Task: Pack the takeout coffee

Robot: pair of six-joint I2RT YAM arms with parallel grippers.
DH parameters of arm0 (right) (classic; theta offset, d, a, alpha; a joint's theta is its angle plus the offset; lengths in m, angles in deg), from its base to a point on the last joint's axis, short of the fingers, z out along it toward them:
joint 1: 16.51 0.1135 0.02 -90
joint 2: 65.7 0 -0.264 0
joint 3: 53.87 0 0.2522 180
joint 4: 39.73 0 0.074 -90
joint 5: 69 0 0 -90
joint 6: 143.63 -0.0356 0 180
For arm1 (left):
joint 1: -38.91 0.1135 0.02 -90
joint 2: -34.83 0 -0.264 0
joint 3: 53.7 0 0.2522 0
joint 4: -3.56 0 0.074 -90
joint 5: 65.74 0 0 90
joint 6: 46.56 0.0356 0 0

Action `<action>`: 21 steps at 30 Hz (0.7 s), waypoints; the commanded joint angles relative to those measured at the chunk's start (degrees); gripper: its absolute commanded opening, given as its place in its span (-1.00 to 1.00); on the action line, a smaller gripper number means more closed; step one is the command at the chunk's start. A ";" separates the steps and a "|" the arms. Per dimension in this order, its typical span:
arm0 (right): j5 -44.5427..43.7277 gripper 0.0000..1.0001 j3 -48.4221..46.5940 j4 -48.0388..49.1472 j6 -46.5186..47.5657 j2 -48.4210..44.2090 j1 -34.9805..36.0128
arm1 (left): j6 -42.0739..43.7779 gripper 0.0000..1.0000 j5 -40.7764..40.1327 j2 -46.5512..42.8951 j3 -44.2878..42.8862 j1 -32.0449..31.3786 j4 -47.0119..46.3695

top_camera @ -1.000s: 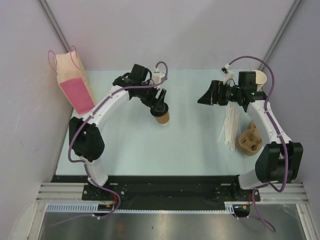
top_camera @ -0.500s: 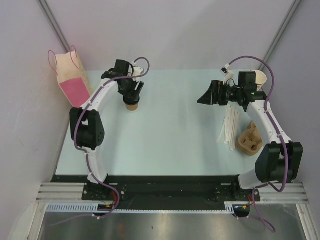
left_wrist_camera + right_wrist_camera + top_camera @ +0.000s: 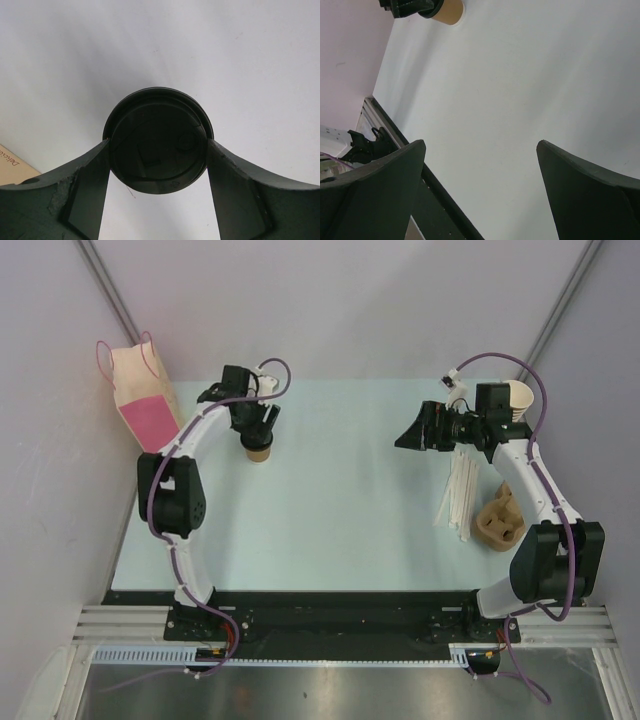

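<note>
Top view, left gripper: we are watching it clasping the cup from above, just right of the bag.
Top view, cup: it is standing upright under the gripper, near the bag but apart from it. We cannot tell whether it is resting on the table.
Top view, right gripper: it is hanging released, jaws spread wide and holding nothing, far right of the bag.
Top view, others: the straws, carrier and cup stack are lying farthest from the bag, beside the right arm.
Left wrist view, fingers: we are seeing them pressing both sides of the black lid. A corner of the bag is showing at lower left.
Right wrist view: we are seeing the right gripper's jaws standing wide apart over bare table. The cup is showing at the top edge, gripped by the left gripper.
</note>
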 commanded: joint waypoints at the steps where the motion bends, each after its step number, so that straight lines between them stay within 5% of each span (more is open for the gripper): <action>1: 0.35 0.99 -1.61 0.47 -0.05 0.04 -0.24 | -1.02 0.09 1.34 0.35 0.90 2.11 -1.37; 15: 0.79 0.99 -1.61 0.65 0.04 -0.04 -0.24 | -1.46 0.95 1.78 -1.41 -0.06 3.43 0.56; 21: 0.52 0.99 -1.61 0.73 0.21 -0.57 -0.24 | -1.19 0.99 1.69 -5.09 -4.45 3.61 2.76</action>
